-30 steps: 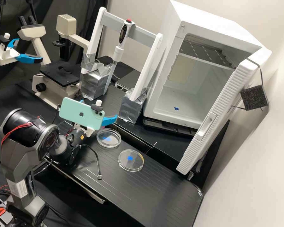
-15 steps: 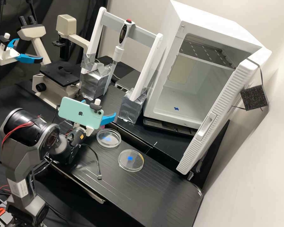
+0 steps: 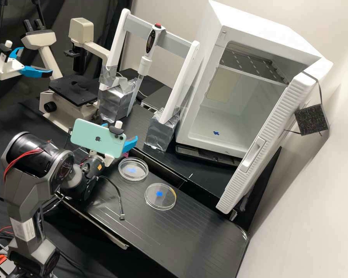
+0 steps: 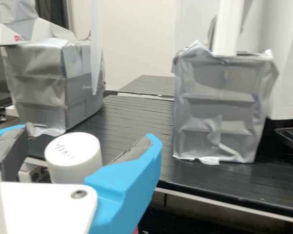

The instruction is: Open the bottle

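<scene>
Beside the far-left petri dish, the gripper (image 3: 120, 131) is held above the bench in the high view, a mint-green phone mounted on it. The gripper (image 4: 87, 136) is shut in the wrist view, its blue fingers to either side of a bottle's white cap (image 4: 73, 152). Handwriting marks the cap's top. Gaps show between the cap and both fingers in that picture. Most of the bottle's body is hidden behind the gripper; a small pink patch (image 3: 125, 155) shows below the phone.
Two clear petri dishes (image 3: 133, 170) with blue marks lie on the bench (image 3: 197, 231). Silver-wrapped blocks (image 3: 160, 133) hold up a white frame with a pipette. A microscope (image 3: 73, 90) stands behind, an open white incubator (image 3: 236, 112) to the right. A second gripper is at far left.
The gripper and phone have shifted slightly left in the high view. The visible blue finger has drawn in toward the phone, so the fingers look less widely spread.
</scene>
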You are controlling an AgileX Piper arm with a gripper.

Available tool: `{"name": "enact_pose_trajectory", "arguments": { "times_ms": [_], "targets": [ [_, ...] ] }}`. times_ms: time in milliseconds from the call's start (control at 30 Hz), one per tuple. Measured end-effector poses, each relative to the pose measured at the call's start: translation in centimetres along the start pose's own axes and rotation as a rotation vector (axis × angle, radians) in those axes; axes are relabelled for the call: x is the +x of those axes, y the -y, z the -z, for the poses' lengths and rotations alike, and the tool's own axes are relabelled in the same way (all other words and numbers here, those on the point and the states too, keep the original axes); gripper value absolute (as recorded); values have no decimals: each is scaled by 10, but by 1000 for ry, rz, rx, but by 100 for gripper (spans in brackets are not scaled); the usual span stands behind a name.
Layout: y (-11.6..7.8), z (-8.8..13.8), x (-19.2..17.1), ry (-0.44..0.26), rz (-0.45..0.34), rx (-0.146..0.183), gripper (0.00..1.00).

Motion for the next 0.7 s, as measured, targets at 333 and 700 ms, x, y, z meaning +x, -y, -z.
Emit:
{"name": "enact_pose_trajectory", "arguments": {
  "times_ms": [333, 700],
  "targets": [
    [2, 2, 0, -7, 7, -1, 0],
    [0, 0, 0, 1, 0, -1, 0]
  ]
}}
